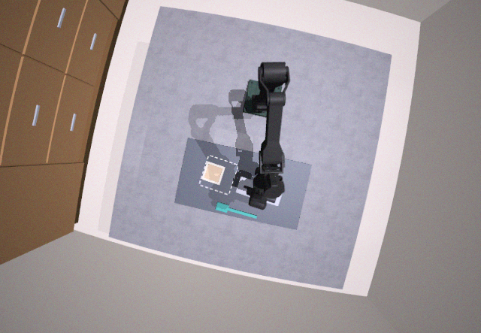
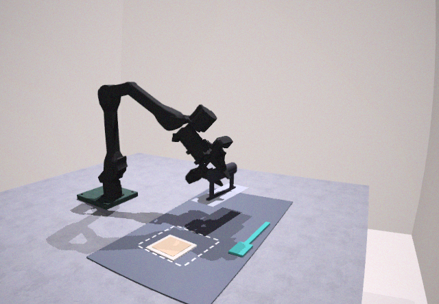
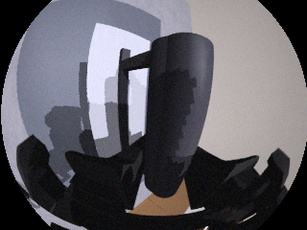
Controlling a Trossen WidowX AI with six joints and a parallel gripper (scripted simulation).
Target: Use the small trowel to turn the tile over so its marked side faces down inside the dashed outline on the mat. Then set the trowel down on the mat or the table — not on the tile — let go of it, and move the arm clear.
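Observation:
The tile (image 1: 213, 173) (image 2: 171, 246) lies flat inside the dashed outline (image 1: 200, 183) (image 2: 201, 233) on the mat (image 1: 186, 191) (image 2: 141, 276), nearer the outline's left side in the top view. Its upper face is tan with a pale border; I cannot tell whether this is the marked side. My gripper (image 1: 266, 189) (image 2: 213, 175) (image 3: 163, 137) is shut on the dark handle of the trowel (image 2: 232, 167) (image 3: 179, 91). The trowel's pale flat blade (image 1: 276, 201) (image 2: 241, 189) (image 3: 98, 81) is raised above the mat, away from the tile. The arm partly hides the blade in the top view.
A teal flat tool (image 1: 240, 212) (image 2: 258, 233) with a rectangular head lies near the mat's edge, outside the outline. The green arm base (image 1: 253, 89) (image 2: 128, 195) stands on the table beyond the mat. Wooden drawers (image 1: 50, 100) are at the left in the top view.

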